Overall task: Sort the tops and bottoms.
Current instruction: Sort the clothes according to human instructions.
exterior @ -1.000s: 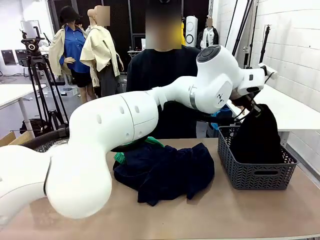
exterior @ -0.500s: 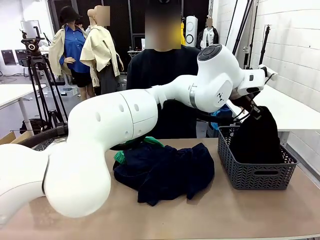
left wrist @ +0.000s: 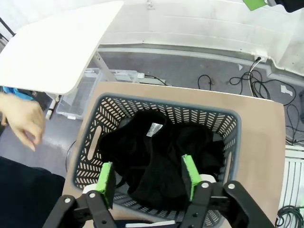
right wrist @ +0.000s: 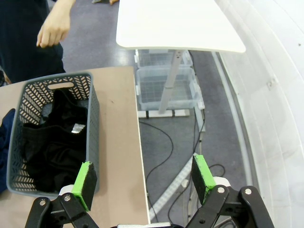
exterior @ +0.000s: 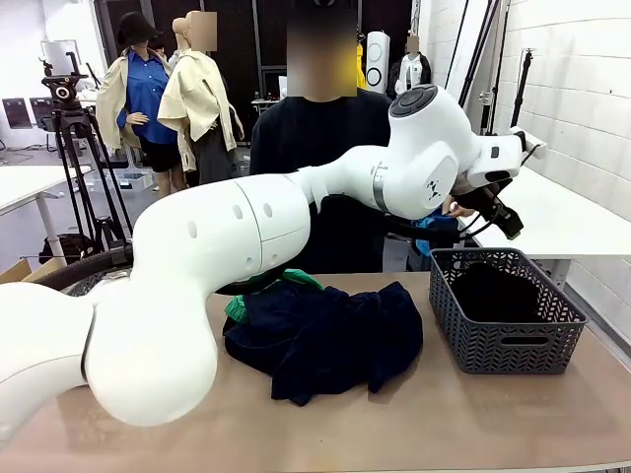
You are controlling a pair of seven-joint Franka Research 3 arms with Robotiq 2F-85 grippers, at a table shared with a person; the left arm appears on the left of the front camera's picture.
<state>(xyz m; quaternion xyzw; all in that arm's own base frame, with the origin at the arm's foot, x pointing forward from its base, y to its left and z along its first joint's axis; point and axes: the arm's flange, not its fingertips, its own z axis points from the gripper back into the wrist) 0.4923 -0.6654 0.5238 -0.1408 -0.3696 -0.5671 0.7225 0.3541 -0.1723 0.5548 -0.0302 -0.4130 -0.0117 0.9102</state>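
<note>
My left gripper (exterior: 505,219) hangs above the grey basket (exterior: 473,340) at the table's right end, reached across from the left. In the left wrist view the left gripper (left wrist: 147,180) stands open, its green pads (left wrist: 105,183) apart with nothing between them. A black garment (left wrist: 161,156) lies crumpled inside the basket (left wrist: 190,115) directly below. The right gripper (right wrist: 142,178) is open too, high over the table's edge beside the basket (right wrist: 92,109) holding the black garment (right wrist: 52,142). Dark navy garments (exterior: 325,335) lie piled mid-table, with a bright green one (exterior: 258,294) under their left side.
A person stands at the far side, one hand (left wrist: 23,121) near the basket's far end. A white side table (right wrist: 175,23) stands beyond the table's right edge, with clear bins and cables on the floor beneath. The tabletop in front of the pile is bare.
The black garment hung from my shut left gripper above the basket; the jaws have opened and it has dropped into the basket. The arm has stayed in place.
</note>
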